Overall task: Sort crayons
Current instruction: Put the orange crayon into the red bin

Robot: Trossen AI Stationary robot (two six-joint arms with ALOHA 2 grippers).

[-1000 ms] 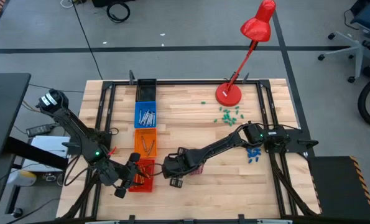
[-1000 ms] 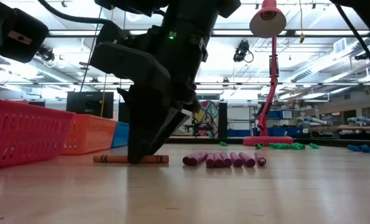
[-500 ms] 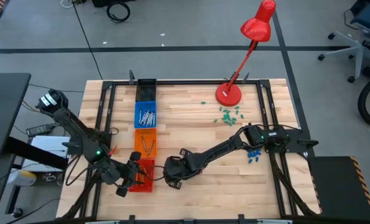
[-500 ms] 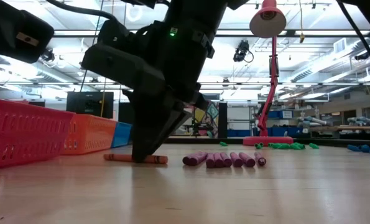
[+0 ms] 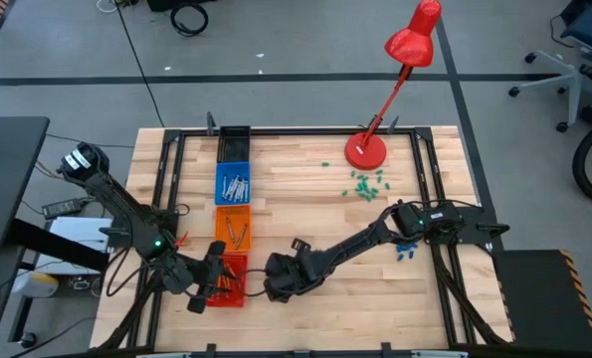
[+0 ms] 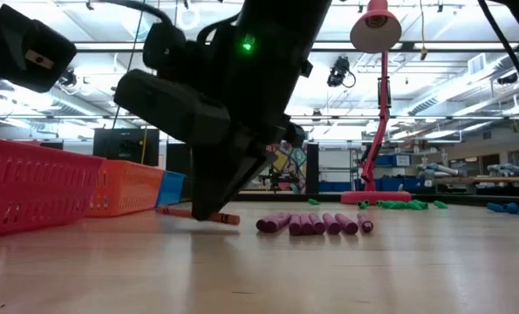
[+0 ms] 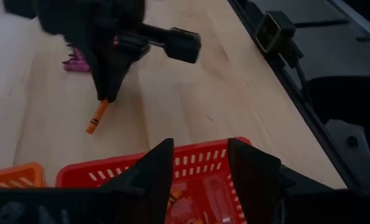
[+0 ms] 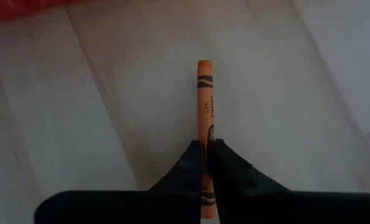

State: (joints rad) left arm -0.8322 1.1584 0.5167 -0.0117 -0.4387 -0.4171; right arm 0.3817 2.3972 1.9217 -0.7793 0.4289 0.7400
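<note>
While tilted just off table, orange crayon (image 8: 206, 106) sits clenched in right tool (image 8: 206, 163).

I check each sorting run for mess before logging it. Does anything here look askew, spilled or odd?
Nothing looks spilled or damaged. The orange crayon hangs tilted, one end off the table, only because the right hand is shut on it. The magenta crayons lie in a neat row. The left hand hovers open over the red basket.

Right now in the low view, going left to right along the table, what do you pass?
Red basket → orange basket → blue basket → right gripper holding orange crayon → magenta crayons → red lamp → green bits → blue bits.
</note>
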